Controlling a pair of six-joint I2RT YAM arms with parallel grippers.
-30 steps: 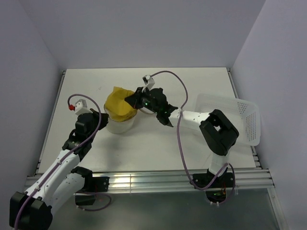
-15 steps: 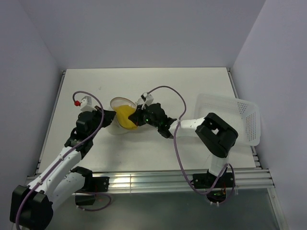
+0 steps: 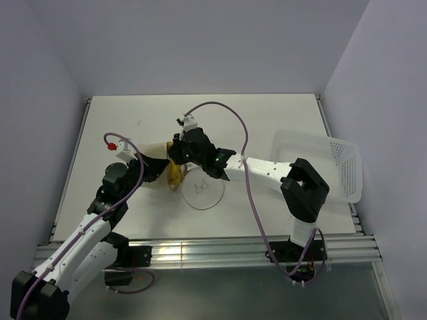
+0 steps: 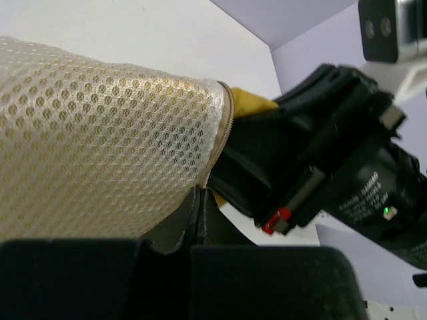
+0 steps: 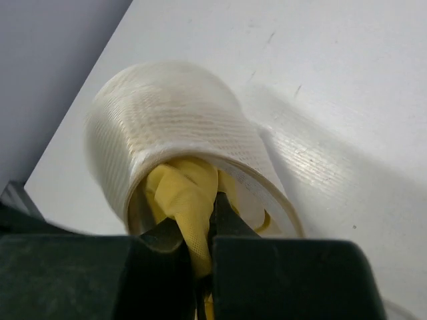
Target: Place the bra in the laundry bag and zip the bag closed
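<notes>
Most of bra (image 5: 185, 193) inside bag (image 5: 167, 127)

Soft, even light comes from above; the white surface (image 3: 267, 120) is bright and shadows are weak. In the right wrist view the laundry bag (image 5: 167, 127) looks slightly blurred, and the dark fingers (image 5: 229, 219) are out of focus.

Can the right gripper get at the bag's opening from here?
Probably yes: the left gripper holds the bag open by its rim, and the right gripper pinches the bra right at its mouth; nothing stands between.
</notes>
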